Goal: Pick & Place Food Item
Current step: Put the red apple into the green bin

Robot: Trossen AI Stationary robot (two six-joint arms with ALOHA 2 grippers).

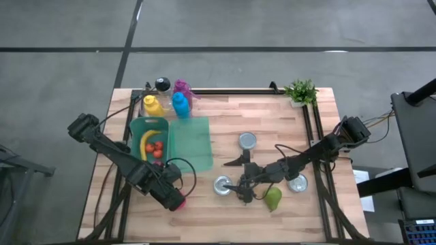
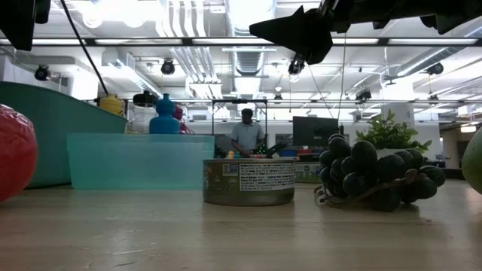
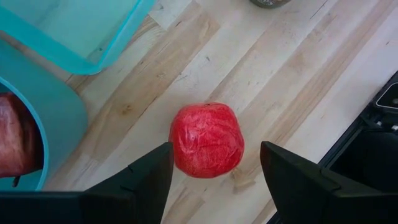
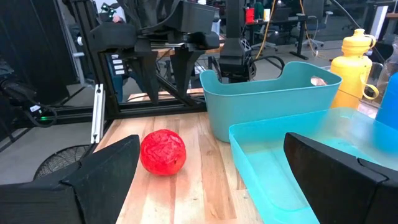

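Observation:
A red round fruit (image 3: 206,139) rests on the wooden table near its front edge, also visible in the low view (image 2: 13,162) and the right wrist view (image 4: 163,151). My left gripper (image 3: 214,180) hovers over it, open, one finger on each side and clear of it. My right gripper (image 1: 244,189) is open in mid-air above a dark grape bunch (image 2: 373,175) that lies on the table, and it faces the red fruit. A green pear (image 1: 272,199) lies just right of the grapes.
A teal bin (image 1: 136,129) holds a banana and tomatoes, with a translucent teal container (image 1: 194,139) beside it. Three cans (image 1: 247,141) (image 1: 222,185) (image 1: 298,182) stand around the right gripper. Bottles (image 1: 170,102) and a small plant (image 1: 300,92) line the far edge.

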